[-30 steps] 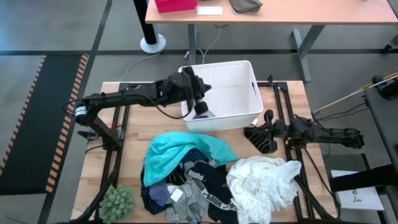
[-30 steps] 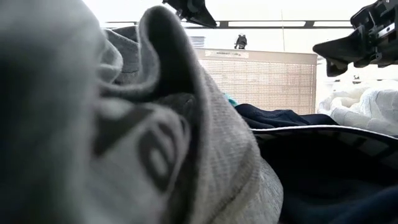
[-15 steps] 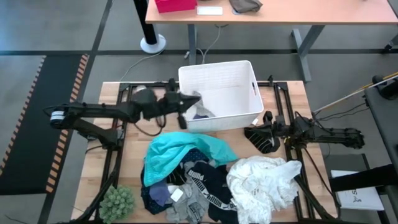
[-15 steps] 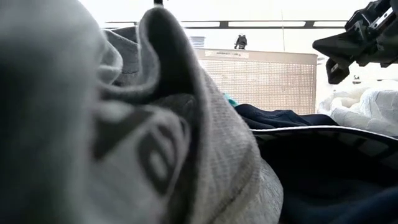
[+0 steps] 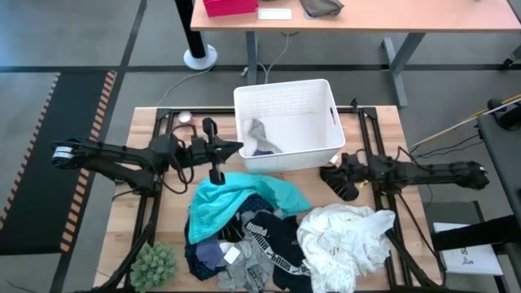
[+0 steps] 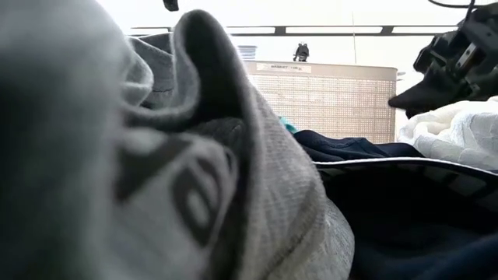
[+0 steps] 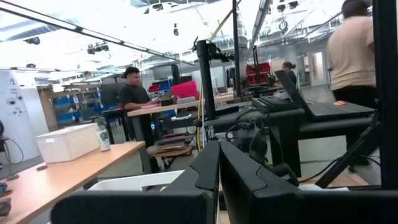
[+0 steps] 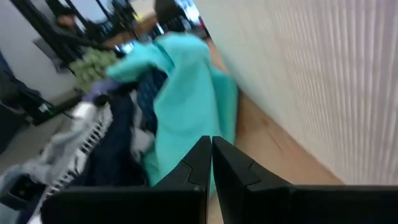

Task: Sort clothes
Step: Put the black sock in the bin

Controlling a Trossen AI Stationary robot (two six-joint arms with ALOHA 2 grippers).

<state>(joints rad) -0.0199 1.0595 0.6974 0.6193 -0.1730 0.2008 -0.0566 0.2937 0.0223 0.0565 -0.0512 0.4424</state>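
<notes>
The clothes lie in a heap at the table's near middle: a teal one [image 5: 236, 198], a navy patterned one [image 5: 262, 208], black ones with white print [image 5: 281, 244], a grey one [image 5: 244, 273] and a large white one [image 5: 346, 236]. Another grey garment [image 5: 259, 134] lies inside the white bin [image 5: 326, 98]. My left gripper [image 5: 236, 146] is shut and empty, just left of the bin and above the teal garment's far edge. My right gripper [image 5: 332, 177] is shut and empty, near the bin's right front corner, beyond the white garment.
A green spiky plant [image 5: 153, 264] stands at the near left corner. The bin's perforated wall [image 8: 323, 81] runs close beside my right gripper [image 8: 210, 152]. Bare wood [image 5: 175, 203] shows left of the heap. People stand at desks [image 7: 134, 93] in the room beyond.
My left gripper has drawn back out of the bin toward the table's left edge, rising and tipping up from pointing down to about level. A grey garment now shows lying in the bin. My right gripper has rolled about its own line and sunk a little.
</notes>
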